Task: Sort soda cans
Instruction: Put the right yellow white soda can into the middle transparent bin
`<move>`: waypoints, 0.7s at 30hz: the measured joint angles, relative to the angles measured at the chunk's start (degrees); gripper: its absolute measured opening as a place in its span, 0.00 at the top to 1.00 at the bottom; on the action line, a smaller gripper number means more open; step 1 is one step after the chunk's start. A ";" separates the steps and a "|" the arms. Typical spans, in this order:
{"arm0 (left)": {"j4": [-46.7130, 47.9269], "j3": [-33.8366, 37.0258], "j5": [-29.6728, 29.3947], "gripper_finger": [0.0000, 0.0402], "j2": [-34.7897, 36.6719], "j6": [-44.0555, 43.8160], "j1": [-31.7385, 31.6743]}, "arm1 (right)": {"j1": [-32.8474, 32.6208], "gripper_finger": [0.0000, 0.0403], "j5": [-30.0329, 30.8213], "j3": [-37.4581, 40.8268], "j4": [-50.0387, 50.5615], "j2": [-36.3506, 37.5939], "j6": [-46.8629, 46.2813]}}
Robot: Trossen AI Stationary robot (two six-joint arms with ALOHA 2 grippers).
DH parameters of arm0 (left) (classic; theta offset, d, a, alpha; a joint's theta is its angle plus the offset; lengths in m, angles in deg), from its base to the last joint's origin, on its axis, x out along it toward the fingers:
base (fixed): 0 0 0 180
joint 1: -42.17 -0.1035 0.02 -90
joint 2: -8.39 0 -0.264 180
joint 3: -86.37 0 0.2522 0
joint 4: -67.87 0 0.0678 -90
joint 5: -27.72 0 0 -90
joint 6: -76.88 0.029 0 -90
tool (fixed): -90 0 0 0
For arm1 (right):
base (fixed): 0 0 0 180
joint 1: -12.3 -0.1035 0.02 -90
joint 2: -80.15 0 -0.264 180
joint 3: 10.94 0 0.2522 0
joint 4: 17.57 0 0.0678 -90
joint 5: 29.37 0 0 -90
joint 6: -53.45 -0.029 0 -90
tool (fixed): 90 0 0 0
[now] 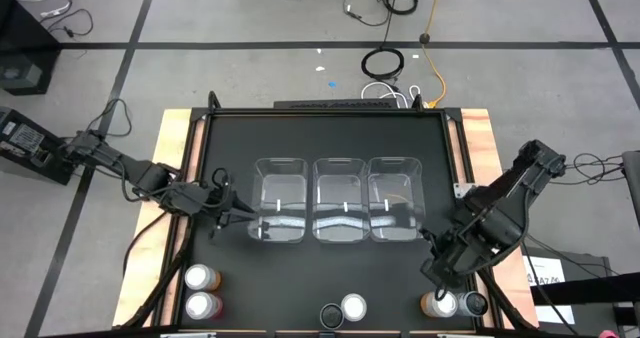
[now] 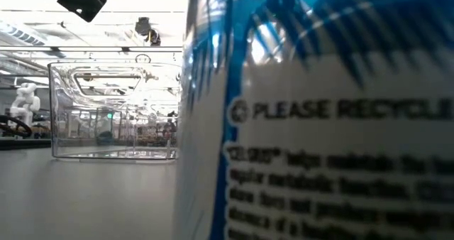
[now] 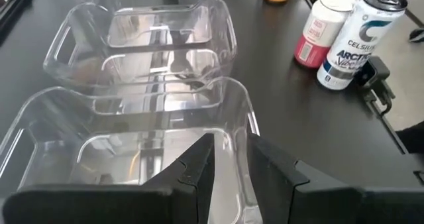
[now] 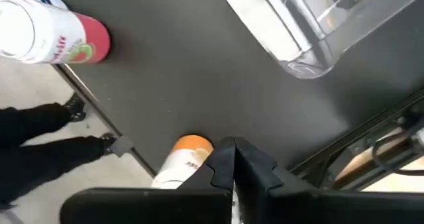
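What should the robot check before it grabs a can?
1. Three clear rectangular plastic bins empty and ready: ok.
2. Orange soda can with a silver top standing upright: ok.
3. Right hand open wide enough for the can: not ok, its fingers are shut.
4. Orange can between the right hand's fingers: not ok, it stands beside them.
5. Left hand out of the way: ok, it waits by the corner of the left bin, far from the orange can.
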 joint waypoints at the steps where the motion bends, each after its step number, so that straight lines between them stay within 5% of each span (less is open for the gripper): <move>1: 0.22 0.00 0.02 0.75 0.08 -0.02 0.00 | -0.09 1.00 0.00 0.00 -0.34 0.01 -0.17; 8: 0.84 0.00 0.13 0.75 0.12 -0.13 0.00 | -0.09 0.92 -0.48 0.00 -5.44 0.01 0.86; 21: -4.43 -0.02 0.15 0.75 0.12 -0.61 0.00 | -6.87 0.44 -0.16 0.00 -3.18 -1.37 6.33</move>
